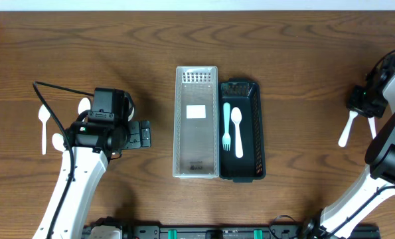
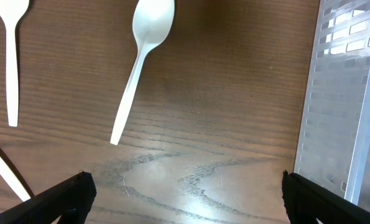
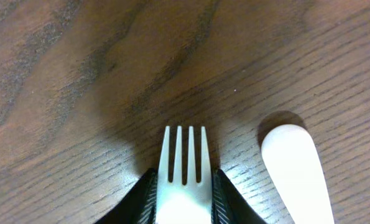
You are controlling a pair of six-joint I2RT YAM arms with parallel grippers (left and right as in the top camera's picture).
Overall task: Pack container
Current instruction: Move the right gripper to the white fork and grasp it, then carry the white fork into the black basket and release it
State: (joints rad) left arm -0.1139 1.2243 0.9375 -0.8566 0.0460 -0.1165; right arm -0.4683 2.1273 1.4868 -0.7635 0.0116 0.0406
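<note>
Your left gripper (image 1: 141,135) is hanging with fingers spread wide, arm reaching forward; your right gripper (image 3: 183,190) is pinching a fork (image 3: 182,205) between its fingers.

A dark wooden counter (image 1: 303,66) is showing bold grain and, close up, fine rough lines under a low sheen. A translucent plastic tray (image 1: 196,143), perforated and faintly glossy, is catching the light next to a black plastic basket (image 1: 243,169) that is looking matt. A pale teal fork (image 1: 227,126) and a short white spoon (image 1: 237,133) are reading as smooth plastic, as is a long-handled white spoon (image 2: 153,23). A white plastic fork (image 3: 185,177) is appearing smooth and matt between the right hand's (image 3: 183,199) black fingers (image 3: 141,202), whose inner faces are showing fine ribbing. The left hand's (image 2: 185,193) fingers (image 2: 66,199) are looking black and matt.
</note>
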